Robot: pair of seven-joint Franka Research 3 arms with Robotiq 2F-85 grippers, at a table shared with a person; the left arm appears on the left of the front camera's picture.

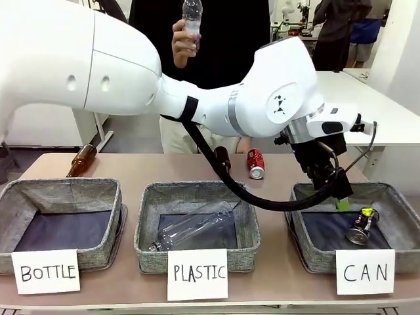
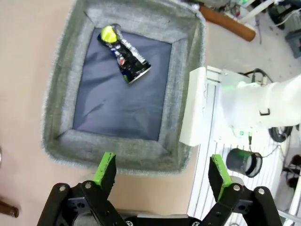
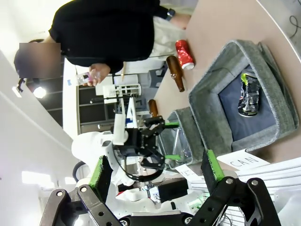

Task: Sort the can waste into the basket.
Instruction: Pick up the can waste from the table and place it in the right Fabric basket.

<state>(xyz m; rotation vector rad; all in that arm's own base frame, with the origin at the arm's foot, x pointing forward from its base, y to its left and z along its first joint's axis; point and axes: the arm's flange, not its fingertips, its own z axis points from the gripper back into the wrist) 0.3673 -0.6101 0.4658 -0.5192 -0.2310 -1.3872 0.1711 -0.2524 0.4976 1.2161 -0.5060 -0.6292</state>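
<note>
Hovering over basket (image 2: 61,94), left fingers (image 2: 106,172) apart

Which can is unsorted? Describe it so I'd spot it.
Find the grey woven-fabric basket behind the white card reading CAN. On the tan table beyond its far left corner lies a small metal drink can with silver ends. Unlike the brown glass bottle beside it, it is red.

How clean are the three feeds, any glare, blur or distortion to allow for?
Front view: even light, sharp. Left wrist view: crushed can crisp in the basket, soft shadows. Right wrist view: rolled sideways, lamp glaring at left.
</note>
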